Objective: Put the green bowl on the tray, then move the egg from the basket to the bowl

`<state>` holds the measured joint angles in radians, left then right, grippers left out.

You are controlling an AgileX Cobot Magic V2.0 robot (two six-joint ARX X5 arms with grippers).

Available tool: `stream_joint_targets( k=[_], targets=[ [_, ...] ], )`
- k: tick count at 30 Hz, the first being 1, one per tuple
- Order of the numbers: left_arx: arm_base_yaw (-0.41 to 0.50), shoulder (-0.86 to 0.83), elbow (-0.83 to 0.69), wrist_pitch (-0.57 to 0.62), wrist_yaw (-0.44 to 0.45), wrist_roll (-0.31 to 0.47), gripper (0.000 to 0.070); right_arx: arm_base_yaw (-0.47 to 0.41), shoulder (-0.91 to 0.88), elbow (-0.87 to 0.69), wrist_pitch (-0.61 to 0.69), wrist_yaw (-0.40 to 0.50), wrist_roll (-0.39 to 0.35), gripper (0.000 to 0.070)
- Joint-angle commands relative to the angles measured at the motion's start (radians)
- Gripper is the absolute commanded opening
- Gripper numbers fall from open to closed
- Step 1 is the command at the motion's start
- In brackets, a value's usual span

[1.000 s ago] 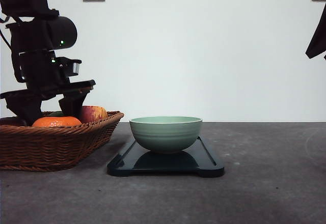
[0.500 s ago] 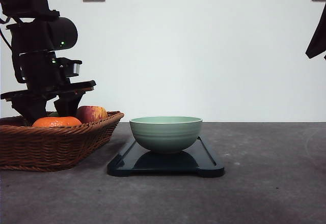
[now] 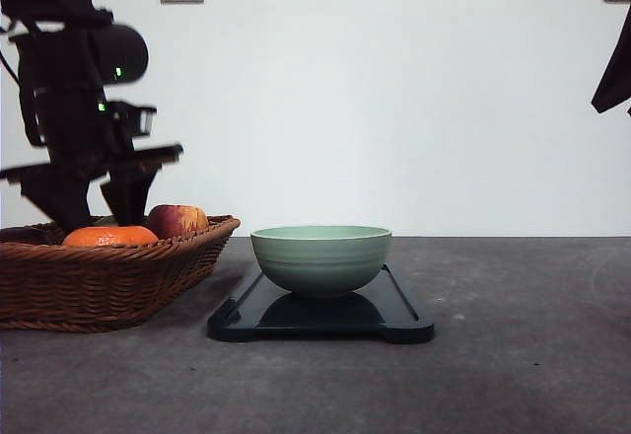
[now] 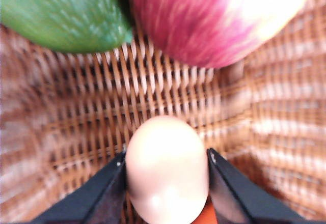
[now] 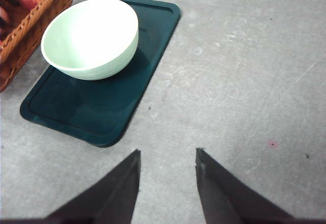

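Over wicker basket, egg between left gripper fingers.

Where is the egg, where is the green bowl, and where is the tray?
egg (image 4: 167, 175): left wrist view, middle of its shell.
green bowl (image 3: 321, 260): front view, ridged outer side.
tray (image 5: 97, 113): right wrist view, bare dark floor.
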<state>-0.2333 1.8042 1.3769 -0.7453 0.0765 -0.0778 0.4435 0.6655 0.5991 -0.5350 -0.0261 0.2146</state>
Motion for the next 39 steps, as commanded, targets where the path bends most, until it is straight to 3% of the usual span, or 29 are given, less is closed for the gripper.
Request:
stream_joint_targets(
  k=[1, 9, 17, 27, 39],
  targets=[
    [-0.004, -0.042, 0.025, 0.009, -0.002, 0.006, 0.0184, 0.006, 0.006, 0.005, 0.009, 0.002, 0.010, 0.0212],
    [-0.017, -0.230, 0.026, 0.051, 0.025, -0.007, 0.0183, 0.006, 0.006, 0.005, 0.010, 0.002, 0.010, 0.0212],
    [-0.065, -0.295, 0.043, 0.111, 0.232, -0.079, 0.0188, 0.006, 0.006, 0.005, 0.010, 0.002, 0.010, 0.0212],
    [-0.193, -0.271, 0.043, 0.198, 0.224, -0.099, 0.0189, 0.006, 0.006, 0.005, 0.010, 0.002, 0.010, 0.0212],
    [-0.291, -0.109, 0.043, 0.308, 0.203, -0.098, 0.0189, 0.006, 0.006, 0.005, 0.007, 0.001, 0.010, 0.0212]
  ],
)
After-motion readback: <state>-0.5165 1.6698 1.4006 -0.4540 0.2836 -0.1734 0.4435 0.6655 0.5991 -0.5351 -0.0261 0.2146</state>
